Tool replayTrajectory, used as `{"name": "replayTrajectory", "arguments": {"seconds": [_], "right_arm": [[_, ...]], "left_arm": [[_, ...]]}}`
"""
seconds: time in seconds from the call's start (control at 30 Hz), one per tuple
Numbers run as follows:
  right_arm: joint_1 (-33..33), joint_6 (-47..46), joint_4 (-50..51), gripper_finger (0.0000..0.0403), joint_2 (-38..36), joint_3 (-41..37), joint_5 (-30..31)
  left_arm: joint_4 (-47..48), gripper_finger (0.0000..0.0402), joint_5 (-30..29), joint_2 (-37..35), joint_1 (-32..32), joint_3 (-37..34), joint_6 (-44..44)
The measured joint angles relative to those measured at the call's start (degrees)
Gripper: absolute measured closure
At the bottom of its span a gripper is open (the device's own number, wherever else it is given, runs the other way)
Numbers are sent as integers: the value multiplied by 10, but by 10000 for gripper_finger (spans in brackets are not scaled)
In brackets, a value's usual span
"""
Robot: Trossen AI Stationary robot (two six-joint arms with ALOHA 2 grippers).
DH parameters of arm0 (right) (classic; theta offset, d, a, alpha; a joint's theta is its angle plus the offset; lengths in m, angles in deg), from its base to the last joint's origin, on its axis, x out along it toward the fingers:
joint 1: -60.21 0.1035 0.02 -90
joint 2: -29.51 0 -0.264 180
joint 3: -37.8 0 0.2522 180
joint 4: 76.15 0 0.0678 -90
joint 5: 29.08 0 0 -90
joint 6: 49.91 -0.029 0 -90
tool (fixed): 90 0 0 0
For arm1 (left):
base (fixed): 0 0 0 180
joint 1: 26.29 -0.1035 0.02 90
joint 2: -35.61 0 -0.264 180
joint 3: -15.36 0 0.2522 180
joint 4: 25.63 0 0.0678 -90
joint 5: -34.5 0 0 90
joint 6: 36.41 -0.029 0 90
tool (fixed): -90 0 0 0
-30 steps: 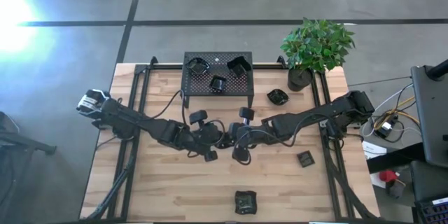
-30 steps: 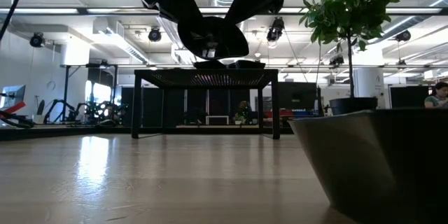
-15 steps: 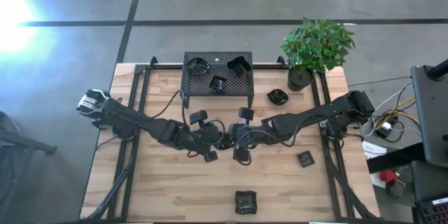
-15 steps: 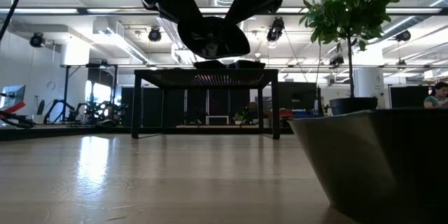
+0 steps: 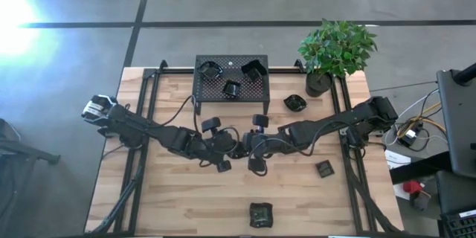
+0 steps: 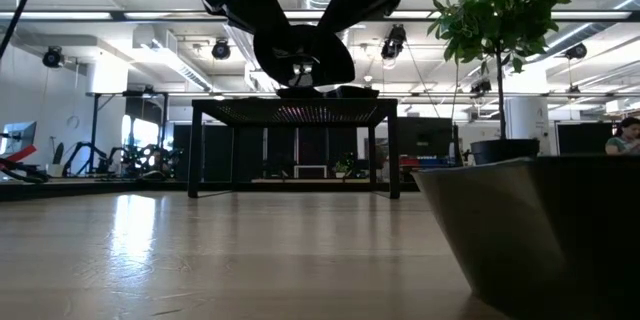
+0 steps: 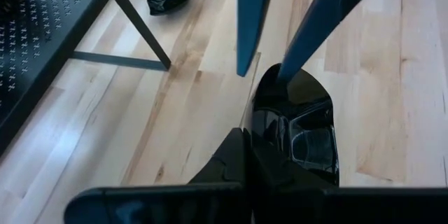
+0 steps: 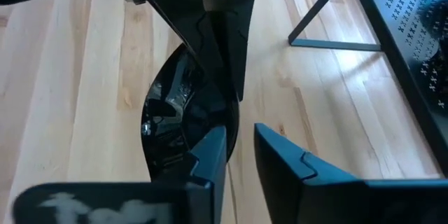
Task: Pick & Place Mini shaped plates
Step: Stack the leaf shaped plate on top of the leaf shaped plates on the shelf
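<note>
Counter (image 5: 171,193) carrying rack (image 5: 231,78); both arms meeting mid-counter, handover step; left tool (image 7: 245,155) clamping mini plate (image 7: 297,129); right tool (image 8: 239,150) fingers parting, apparently releasing; next: left arm placing plate.

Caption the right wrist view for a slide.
Left gripper holds a glossy black mini plate; right gripper open beside it.

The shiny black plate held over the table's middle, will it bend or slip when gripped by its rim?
Probably stiff: the plate holds its shape though clamped only at the rim by the left gripper. Its glossy surface suggests it could slip. Likely light, given its small size.
</note>
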Motion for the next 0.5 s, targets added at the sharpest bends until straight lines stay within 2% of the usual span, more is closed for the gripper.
{"name": "replayTrajectory", "arguments": {"seconds": [0.2, 0.5], "right_arm": [[2, 7, 4, 301, -23, 0, 0], [17, 18, 6, 298, -103, 0, 0]], "left_arm": [[0, 401, 0, -2, 0, 0, 0], [2, 401, 0, -37, -15, 0, 0]]}}
